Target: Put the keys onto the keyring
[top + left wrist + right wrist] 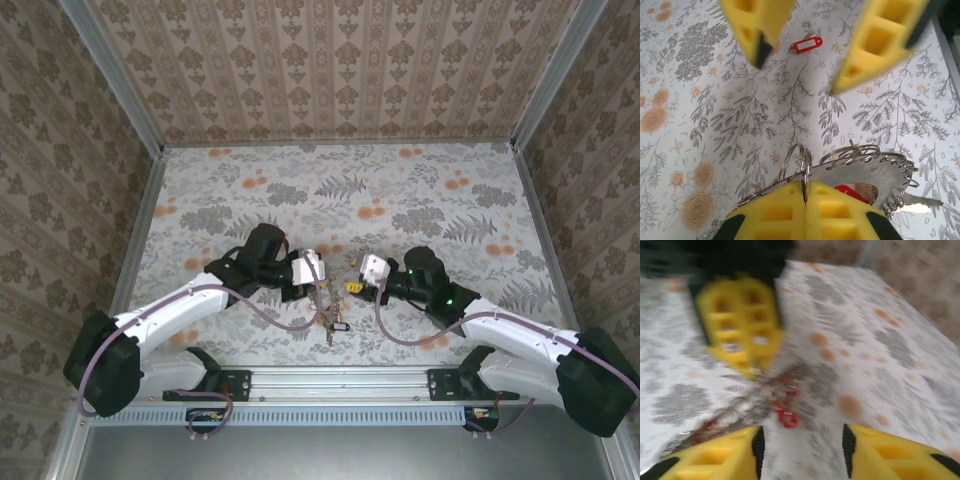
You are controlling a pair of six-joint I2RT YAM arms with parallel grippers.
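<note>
One large thin grey metal keyring (890, 161) is clenched in the left gripper (805, 189) near the tabletop's (420, 190) near edge, with tagged keys hanging on it. One red-tagged key (807, 45) lies apart. The right gripper (801, 440) faces them with its fingers released. Both arms reach low and inward.

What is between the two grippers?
In the left wrist view, the keyring pokes out of the shut left gripper. Past it, flowery table with a red-tagged key on it runs to the open right gripper.
</note>
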